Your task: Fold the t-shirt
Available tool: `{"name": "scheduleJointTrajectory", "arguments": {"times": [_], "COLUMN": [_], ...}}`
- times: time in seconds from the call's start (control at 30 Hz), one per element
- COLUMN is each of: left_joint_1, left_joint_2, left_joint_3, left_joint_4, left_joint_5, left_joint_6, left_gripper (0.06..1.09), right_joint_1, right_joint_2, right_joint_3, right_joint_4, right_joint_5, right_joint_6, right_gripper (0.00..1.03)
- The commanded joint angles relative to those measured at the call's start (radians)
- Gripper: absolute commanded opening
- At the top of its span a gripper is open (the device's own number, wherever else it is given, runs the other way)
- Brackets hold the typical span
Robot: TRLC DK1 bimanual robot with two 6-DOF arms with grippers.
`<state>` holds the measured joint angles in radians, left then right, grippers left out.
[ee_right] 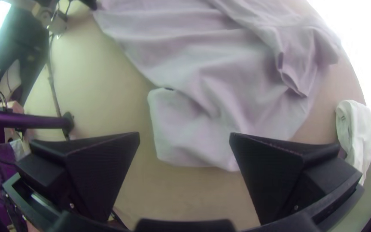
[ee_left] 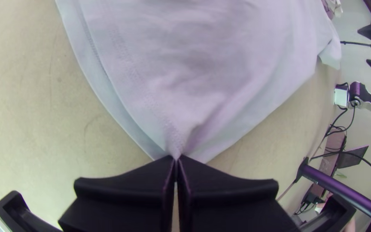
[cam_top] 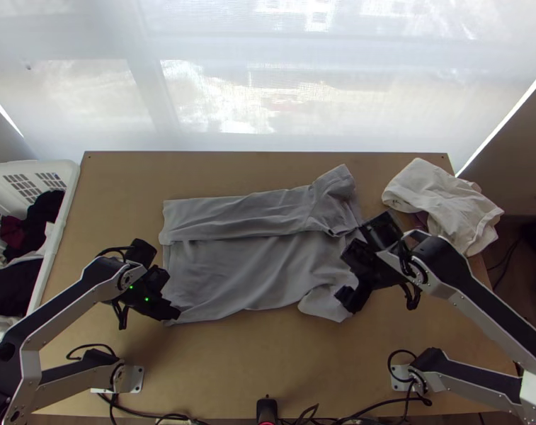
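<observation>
**Clerk:** One t-shirt (cam_top: pixel 232 273), grey, lying mid-table (cam_top: pixel 268 354). Hours are read from its centre in the top view. Condition?

**Checker:** Part folded. The far side, towards 12 o'clock, lies turned inward as a long strip; its sleeve (cam_top: pixel 335 185) points to about 1 o'clock, rumpled. The near side is spread, its sleeve (cam_top: pixel 323 303) out at 4 o'clock

**Clerk:** Work outstanding?

**Checker:** By my reckoning, the near side to bring in, then the length to double up. One long fold made, under half the job

**Clerk:** Grippers, two?

**Checker:** Left gripper (ee_left: pixel 177 158), 8 o'clock: clenched on the hem corner. Right gripper (ee_right: pixel 184 135), between 3 and 4 o'clock: fingers parted, nothing between them, by the near sleeve. Presumably that sleeve is its next hold

**Clerk:** Sundries?

**Checker:** One white cloth (cam_top: pixel 445 202), bunched, between 2 and 3 o'clock; one white basket (cam_top: pixel 64 234) of clothes, 9 o'clock
</observation>
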<state>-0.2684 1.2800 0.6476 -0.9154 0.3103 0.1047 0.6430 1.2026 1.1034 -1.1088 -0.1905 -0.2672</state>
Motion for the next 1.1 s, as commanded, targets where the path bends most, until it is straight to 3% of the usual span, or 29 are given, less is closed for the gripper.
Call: {"name": "scheduleJointTrajectory", "arguments": {"times": [0.0,0.3,0.53,0.73,1.0,1.07], "left_joint_1": [0.001,0.023,0.037,0.047,0.058,0.063], "left_joint_2": [-0.011,-0.045,-0.059,-0.064,-0.07,-0.071], "left_joint_3": [-0.008,-0.002,-0.003,-0.002,-0.003,-0.003], "left_joint_4": [0.03,0.033,0.033,0.029,0.024,0.023], "left_joint_5": [-0.005,-0.005,-0.007,-0.007,-0.007,-0.008], "left_joint_6": [-0.007,-0.019,-0.03,-0.028,-0.023,-0.022], "left_gripper": [0.09,0.09,0.09,0.09,0.09,0.09], "right_joint_1": [0.165,0.238,0.253,0.25,0.244,0.239], "right_joint_2": [-0.021,-0.014,-0.031,-0.031,-0.035,-0.035], "right_joint_3": [-0.089,-0.172,-0.261,-0.33,-0.425,-0.439], "right_joint_4": [-0.034,0.006,0.13,0.237,0.377,0.391], "right_joint_5": [0.028,0.077,0.086,0.146,0.25,0.258], "right_joint_6": [-0.029,-0.086,-0.116,-0.168,-0.244,-0.267], "right_gripper": [0.97,0.97,0.92,0.92,0.86,0.74]}}
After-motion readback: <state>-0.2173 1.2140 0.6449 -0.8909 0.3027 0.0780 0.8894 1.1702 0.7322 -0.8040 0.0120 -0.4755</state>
